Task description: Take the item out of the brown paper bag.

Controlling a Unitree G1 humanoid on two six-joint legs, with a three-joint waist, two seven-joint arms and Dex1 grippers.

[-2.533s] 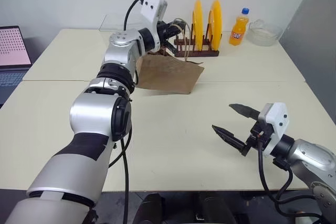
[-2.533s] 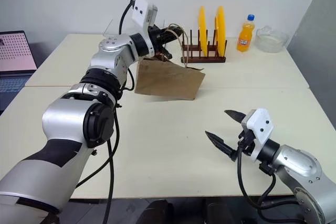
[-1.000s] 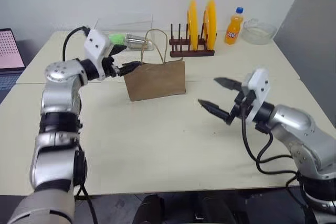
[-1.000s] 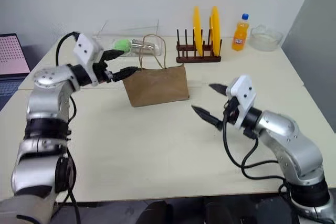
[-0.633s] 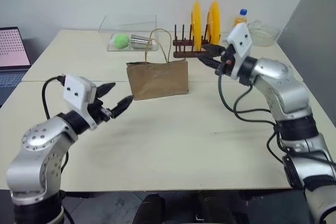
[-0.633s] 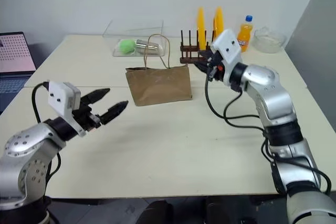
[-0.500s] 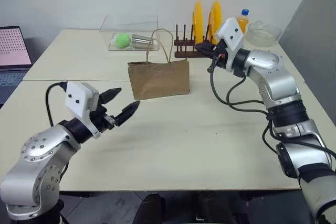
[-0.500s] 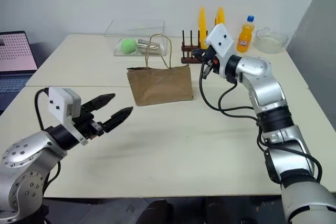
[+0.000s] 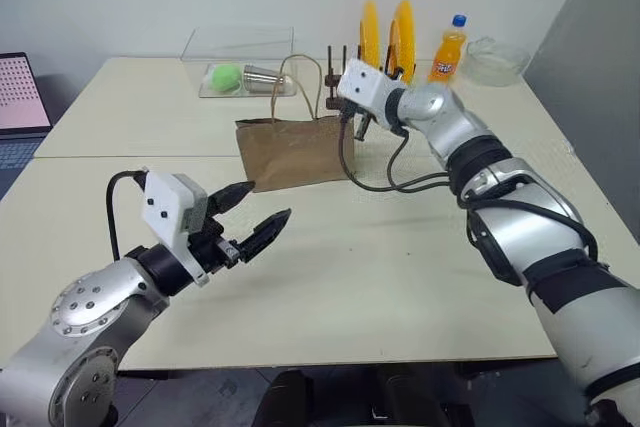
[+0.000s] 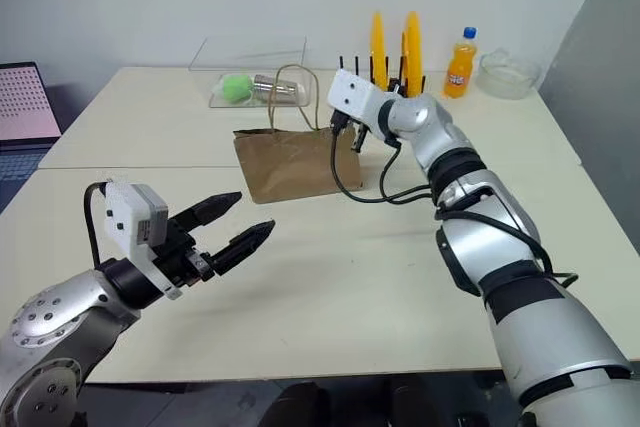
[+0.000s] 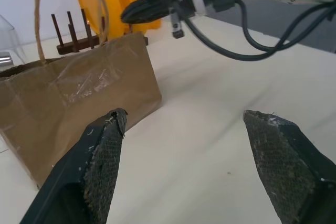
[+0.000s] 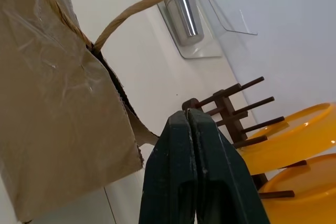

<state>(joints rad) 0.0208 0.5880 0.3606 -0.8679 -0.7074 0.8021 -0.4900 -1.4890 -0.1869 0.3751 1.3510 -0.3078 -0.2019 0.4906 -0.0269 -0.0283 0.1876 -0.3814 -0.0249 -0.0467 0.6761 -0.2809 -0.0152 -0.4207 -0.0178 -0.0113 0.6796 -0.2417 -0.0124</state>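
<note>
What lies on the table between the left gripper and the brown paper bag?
Nothing: in the left eye view a bare stretch of table separates the open left gripper from the brown paper bag.

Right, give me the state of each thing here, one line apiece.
brown paper bag: upright on the table, mouth open, handles up.
left gripper: jaws open, holding nothing.
right gripper: jaws shut, empty, at the bag's top edge.
orange soda bottle: upright, capped.
yellow plates: on edge in the rack.

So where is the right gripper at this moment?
In the left eye view the right gripper sits at the brown paper bag's upper right corner, fingers shut, just in front of the dish rack.
</note>
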